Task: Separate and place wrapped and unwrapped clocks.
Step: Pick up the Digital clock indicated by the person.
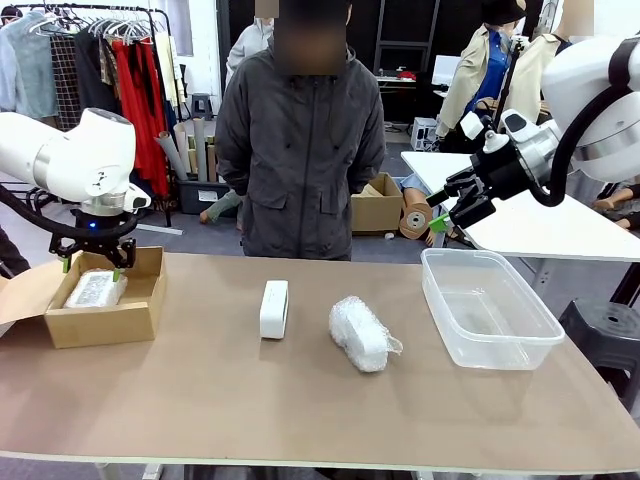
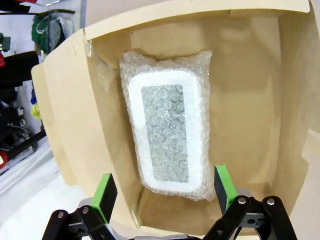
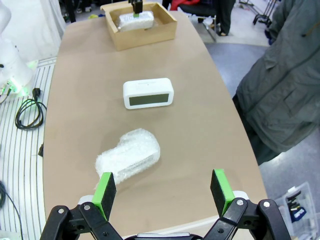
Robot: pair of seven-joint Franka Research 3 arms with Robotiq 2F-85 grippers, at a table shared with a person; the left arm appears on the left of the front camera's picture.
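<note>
Left wrist view: my left gripper (image 2: 164, 189) hangs released, jaws wide, directly over the whitish bubble-wrapped clock (image 2: 167, 130) lying flat in the brown cardboard box (image 2: 75, 125), while my right gripper (image 3: 162, 190), also open, faces the second wrapped bundle (image 3: 129, 157) from well apart.

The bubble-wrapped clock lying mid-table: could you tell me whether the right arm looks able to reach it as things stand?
Probably yes. The right gripper hangs open, facing the wrapped clock, which lies alone on the table, apart from the unwrapped clock; nothing stands between them.
</note>
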